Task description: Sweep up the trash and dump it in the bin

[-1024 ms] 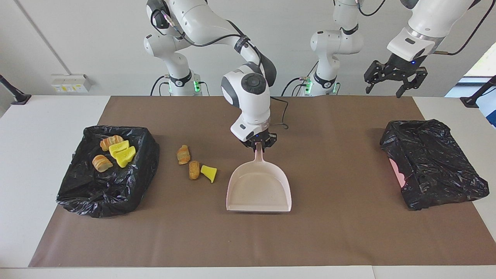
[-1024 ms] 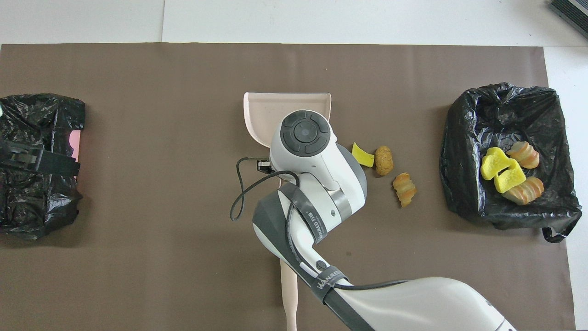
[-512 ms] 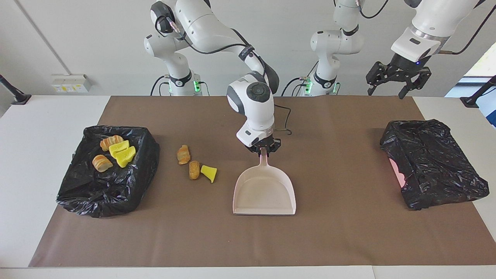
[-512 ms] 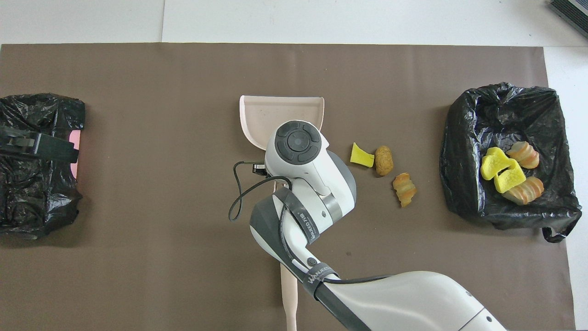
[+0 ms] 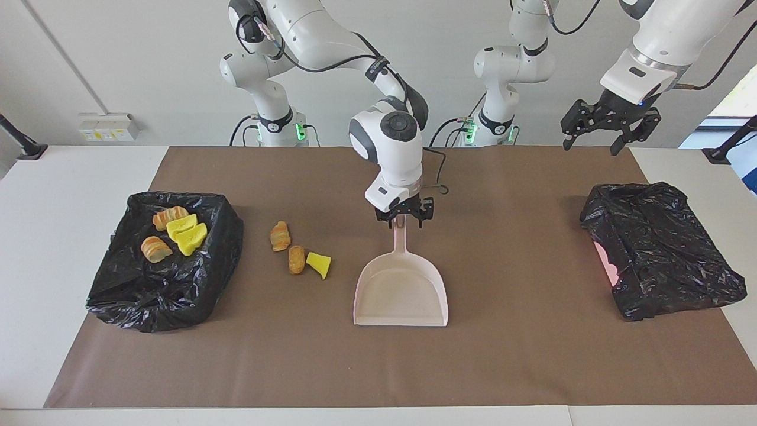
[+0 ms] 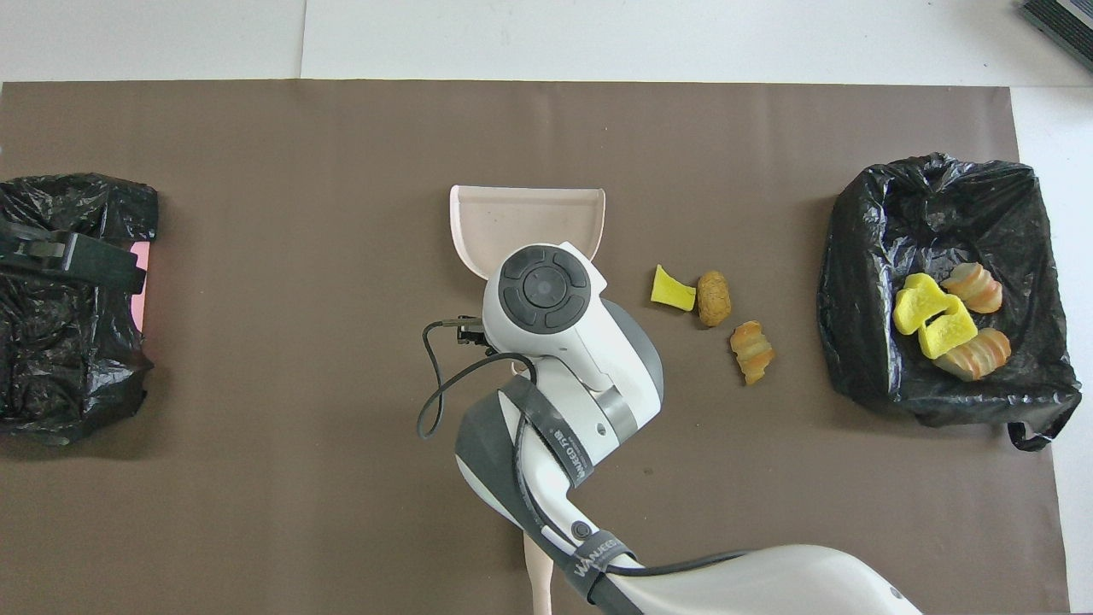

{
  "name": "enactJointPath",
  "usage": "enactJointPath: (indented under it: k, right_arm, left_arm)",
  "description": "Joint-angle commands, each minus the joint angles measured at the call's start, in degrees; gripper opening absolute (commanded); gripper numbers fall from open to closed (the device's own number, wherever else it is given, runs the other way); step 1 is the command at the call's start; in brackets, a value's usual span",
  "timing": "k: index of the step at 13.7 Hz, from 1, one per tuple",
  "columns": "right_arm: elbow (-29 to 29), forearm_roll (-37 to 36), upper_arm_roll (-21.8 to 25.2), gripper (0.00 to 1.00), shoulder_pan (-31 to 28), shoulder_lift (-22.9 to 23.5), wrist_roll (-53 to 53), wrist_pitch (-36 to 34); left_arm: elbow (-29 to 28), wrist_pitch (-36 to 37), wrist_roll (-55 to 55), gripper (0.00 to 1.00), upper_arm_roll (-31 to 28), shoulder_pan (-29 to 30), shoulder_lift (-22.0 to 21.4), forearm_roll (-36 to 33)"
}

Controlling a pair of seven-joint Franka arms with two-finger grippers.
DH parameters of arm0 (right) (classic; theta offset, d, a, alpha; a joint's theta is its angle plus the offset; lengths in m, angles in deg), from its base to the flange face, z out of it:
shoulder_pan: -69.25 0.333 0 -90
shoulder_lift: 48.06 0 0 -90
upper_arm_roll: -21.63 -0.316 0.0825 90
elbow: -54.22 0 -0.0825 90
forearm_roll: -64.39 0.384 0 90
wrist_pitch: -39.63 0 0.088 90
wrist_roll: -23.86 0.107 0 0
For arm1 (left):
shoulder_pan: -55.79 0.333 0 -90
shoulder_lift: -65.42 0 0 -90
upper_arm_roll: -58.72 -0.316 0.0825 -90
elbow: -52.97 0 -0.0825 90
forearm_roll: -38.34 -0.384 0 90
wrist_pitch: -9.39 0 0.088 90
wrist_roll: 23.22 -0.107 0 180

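Note:
The pink dustpan lies flat mid-mat, its mouth away from the robots; it also shows in the overhead view. My right gripper is open just over the end of its handle. Beside the pan, toward the right arm's end, three pieces of trash lie on the mat: a yellow chunk and two orange-tan chunks. Several more chunks lie in the black-bagged bin at that end. My left gripper is open, raised and waiting at the left arm's end.
A second crumpled black bag with pink showing under it sits at the left arm's end. A brown mat covers the table. A pale pink stick shows under the right arm at the robots' edge.
My right gripper set the dustpan down a little toward the left arm's end, then let go and moved toward the handle's end. My left gripper drifted slightly higher.

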Motion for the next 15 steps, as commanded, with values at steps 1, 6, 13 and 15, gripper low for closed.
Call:
enactJointPath:
  k: [1,6,13,15]
  right_arm:
    - [10.43,1.66,0.02,1.00,-0.13,-11.19,-0.15,-1.98]
    - [25.20,6.05,-2.18,1.00,3.11,-24.22,0.21,-4.72]
    - [45.16,15.10,-2.18,1.00,13.29,-36.10,0.81,-0.61]
    - [47.64,15.72,-2.18,1.00,16.64,-34.97,3.27,3.79]
  left_arm:
    - [1.10,2.11,0.88,1.00,-0.46,-0.28,-0.44,-1.31]
    - [0.05,2.82,1.06,1.00,-0.46,-0.37,-1.24,-1.31]
    - [-2.75,0.02,1.24,1.00,-0.11,-1.51,-2.72,-0.52]
    - [-4.87,-5.42,1.24,1.00,0.07,-2.99,-3.26,-0.34]
